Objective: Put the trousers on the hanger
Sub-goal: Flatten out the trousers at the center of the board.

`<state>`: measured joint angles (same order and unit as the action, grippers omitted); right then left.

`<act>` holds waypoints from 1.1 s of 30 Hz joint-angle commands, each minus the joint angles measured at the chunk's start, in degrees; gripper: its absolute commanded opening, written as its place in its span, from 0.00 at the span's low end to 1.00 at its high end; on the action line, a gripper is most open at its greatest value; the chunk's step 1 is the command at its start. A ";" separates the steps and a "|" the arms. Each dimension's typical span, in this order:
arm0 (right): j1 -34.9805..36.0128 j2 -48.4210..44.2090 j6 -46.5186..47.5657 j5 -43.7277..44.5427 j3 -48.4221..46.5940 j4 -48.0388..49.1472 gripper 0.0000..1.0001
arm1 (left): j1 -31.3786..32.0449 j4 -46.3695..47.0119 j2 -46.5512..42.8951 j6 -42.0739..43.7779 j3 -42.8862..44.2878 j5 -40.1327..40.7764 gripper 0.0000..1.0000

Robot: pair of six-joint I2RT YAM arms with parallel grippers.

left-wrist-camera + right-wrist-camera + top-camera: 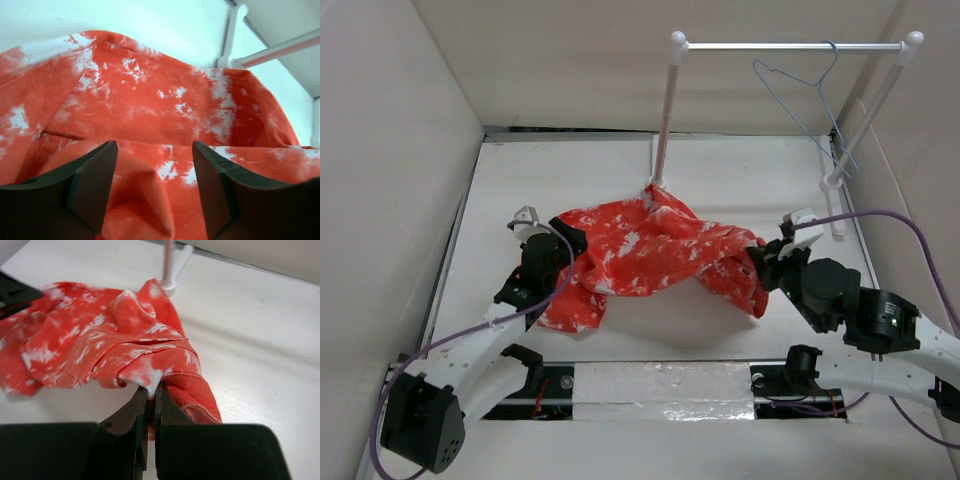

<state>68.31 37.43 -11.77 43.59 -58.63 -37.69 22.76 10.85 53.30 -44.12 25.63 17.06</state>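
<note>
The red-orange trousers (640, 255) with white blotches lie crumpled across the middle of the table. My left gripper (560, 250) is at their left end; in the left wrist view its jaws stand open around a raised fold of the cloth (150, 195). My right gripper (760, 262) is at their right end, shut on a bunched edge of the trousers (150, 375), which hangs a little off the table. The pale blue wire hanger (807, 90) hangs by its hook from the metal crossbar at the back right, apart from the trousers.
The white two-pole rail stand (667, 110) stands at the back, its left pole foot touching the trousers' far edge and its right pole (870, 110) near the right wall. Beige walls enclose the table on three sides. A taped strip (660, 385) lies along the near edge.
</note>
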 commanded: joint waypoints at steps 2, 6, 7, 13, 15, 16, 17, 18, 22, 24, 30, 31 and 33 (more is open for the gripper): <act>-1.24 -6.64 -2.21 15.01 -3.07 -1.69 0.00 | -0.26 -3.82 -6.45 1.23 -3.39 -1.24 0.65; -2.57 -11.93 -0.10 23.09 -4.11 -1.23 0.00 | 1.40 -8.29 -6.98 0.35 -2.86 0.16 0.68; -2.57 -12.46 -0.18 24.42 -4.47 -2.03 0.00 | 2.01 -9.09 -6.98 0.17 -3.30 1.30 0.70; -2.57 -12.48 -1.94 25.40 -2.64 -2.73 0.00 | 2.02 -12.70 -7.77 -0.09 -6.72 -1.93 0.73; -2.57 -10.64 -4.31 25.57 -3.07 -5.10 0.00 | 2.80 -12.26 -6.81 0.26 -7.96 -5.09 0.73; -2.57 -10.01 -4.57 25.58 -2.98 -5.02 0.00 | 3.33 -11.82 -6.20 0.17 -8.57 -6.24 0.73; -2.57 -9.57 -4.58 25.32 -2.89 -4.85 0.00 | 3.86 -11.64 -5.32 0.09 -8.49 -6.86 0.73; -2.57 -9.13 -4.49 24.96 -2.63 -3.89 0.00 | 3.87 -11.99 -3.57 0.00 -8.23 -7.04 0.73; -2.57 -7.55 -3.52 23.38 -0.08 -1.07 0.00 | 5.19 -12.96 -2.14 -0.44 -7.26 -6.69 0.73; -2.57 -6.67 -4.22 23.03 0.45 -0.89 0.00 | 5.19 -12.87 -2.15 -0.36 -7.35 -6.69 0.73; -2.57 -5.71 -3.09 19.08 6.31 6.37 0.00 | 6.24 -5.71 3.54 -0.27 -7.17 -3.36 0.43; -2.57 -5.18 -2.56 17.25 7.12 8.06 0.00 | 6.24 -3.40 5.13 -0.01 -6.74 -1.35 0.39; -4.41 -2.47 -1.42 13.04 7.65 10.17 0.00 | 6.24 0.29 13.26 0.69 -2.62 -0.54 0.39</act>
<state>65.43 31.94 -14.04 61.80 -51.81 -36.80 28.73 3.01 59.44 -44.01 18.33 13.37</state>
